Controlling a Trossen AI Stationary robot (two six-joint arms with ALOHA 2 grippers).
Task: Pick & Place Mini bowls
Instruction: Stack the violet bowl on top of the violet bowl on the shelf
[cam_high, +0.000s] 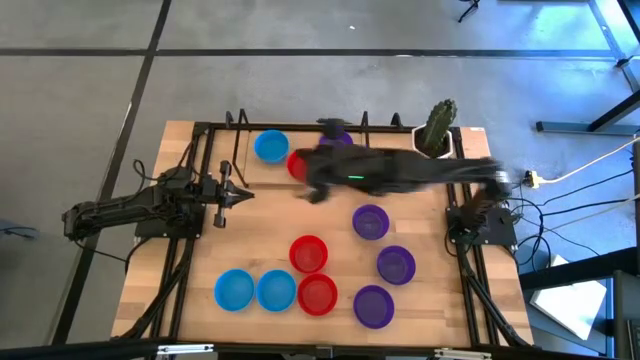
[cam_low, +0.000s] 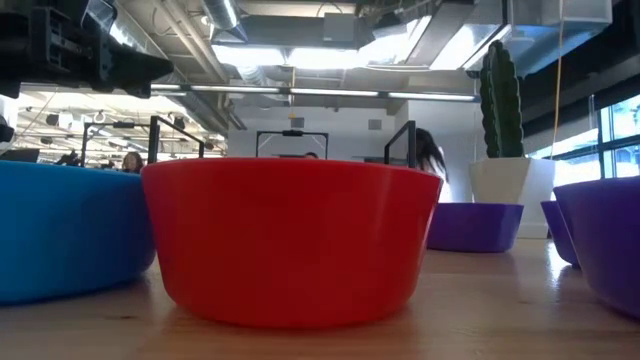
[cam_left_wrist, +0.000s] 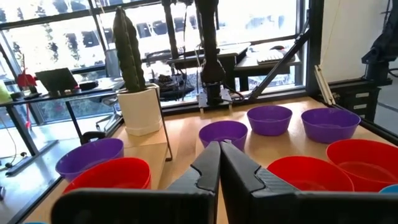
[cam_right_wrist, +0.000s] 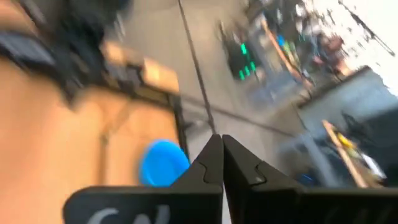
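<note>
high view: straight down over the whole table (cam_high: 190, 300).
low view: table-top level, close behind a red bowl (cam_low: 290, 240).
shared: cactus pot (cam_high: 436, 140), 1 o'clock overhead, also in left wrist view.

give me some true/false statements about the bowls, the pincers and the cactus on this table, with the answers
1. Both pincers are shut and hold nothing. True: the left pincer and the right pincer have their fingers together with nothing between them.
2. The cactus pot stands at the front edge between the blue bowls. False: it stands at the far edge, on the right.
3. Two blue bowls sit side by side near the front left. True.
4. The right arm is parked at its base. False: it reaches across the far part of the table toward the left.
5. All the purple bowls are stacked together. False: they sit apart on the table.
</note>
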